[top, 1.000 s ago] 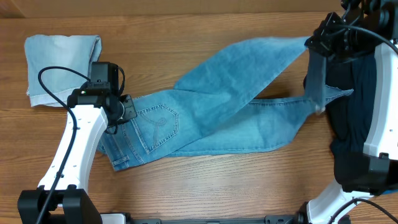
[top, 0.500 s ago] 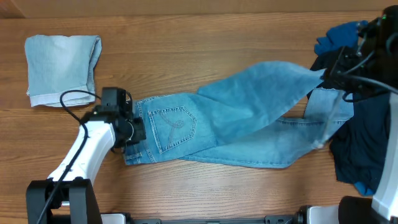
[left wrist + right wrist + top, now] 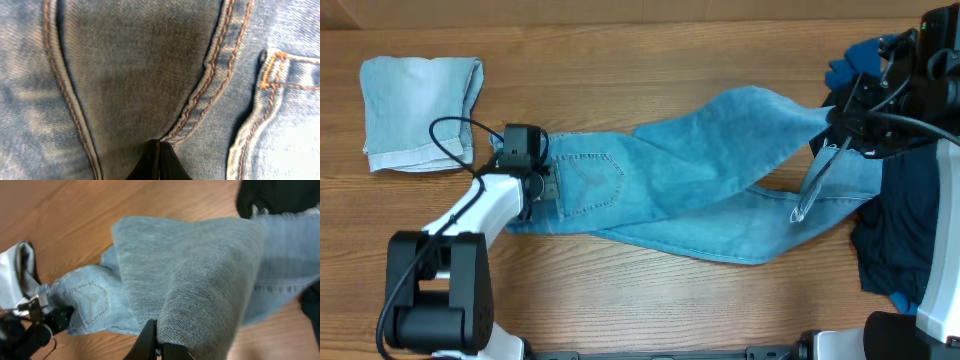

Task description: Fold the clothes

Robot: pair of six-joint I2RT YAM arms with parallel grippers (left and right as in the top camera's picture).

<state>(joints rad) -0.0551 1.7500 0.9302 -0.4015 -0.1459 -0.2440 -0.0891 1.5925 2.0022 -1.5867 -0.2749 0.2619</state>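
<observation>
As jeans cover wooden table, left gripper, right gripper both clamp them

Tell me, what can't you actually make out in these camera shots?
- Overhead: dark garments are cut off by the right edge.
- Overhead: left gripper fingertips are hidden beneath its own body.
- Left wrist: jeans fill the frame, hiding the table.
- Right wrist: right gripper is cut off by the bottom edge, its pinch buried in denim.

left pincer and right pincer both pinched shut.
</observation>
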